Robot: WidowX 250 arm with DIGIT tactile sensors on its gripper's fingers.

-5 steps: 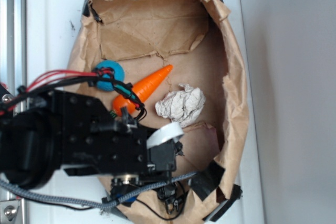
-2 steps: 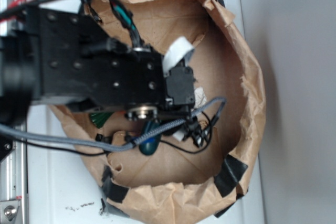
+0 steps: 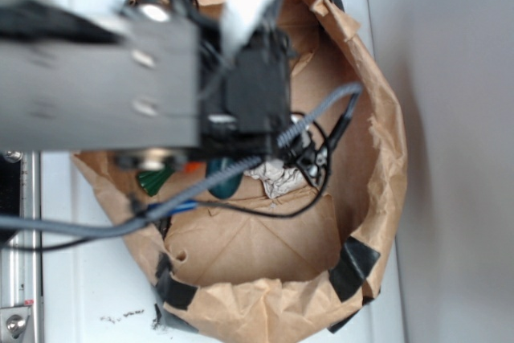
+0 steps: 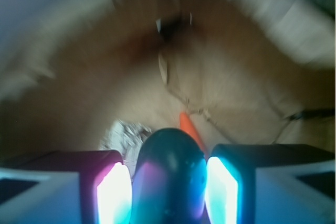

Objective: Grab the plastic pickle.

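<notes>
Inside the brown paper bag (image 3: 377,142), the robot arm (image 3: 104,78) is reaching over the upper left part of the opening and hiding much of the bag's floor in the exterior view. Between the two pads of the gripper (image 4: 168,187), seen from the wrist, the plastic pickle (image 4: 169,174) is sitting upright, dark green and glossy, its rounded end pointing away from the camera; both pads are pressing against its sides, so the claw is pinching the pickle. From the exterior view only a dark green sliver of the pickle (image 3: 222,182) is showing below the black wrist housing, over the bag's floor. Just beyond the pickle in the wrist view, the orange carrot (image 4: 190,128) is poking out to its right, and a crumpled white paper wad (image 4: 122,134) is lying to its left. Across the bag's floor, black and grey cables (image 3: 313,130) are looping off the arm, passing over the paper wad (image 3: 277,176).
</notes>
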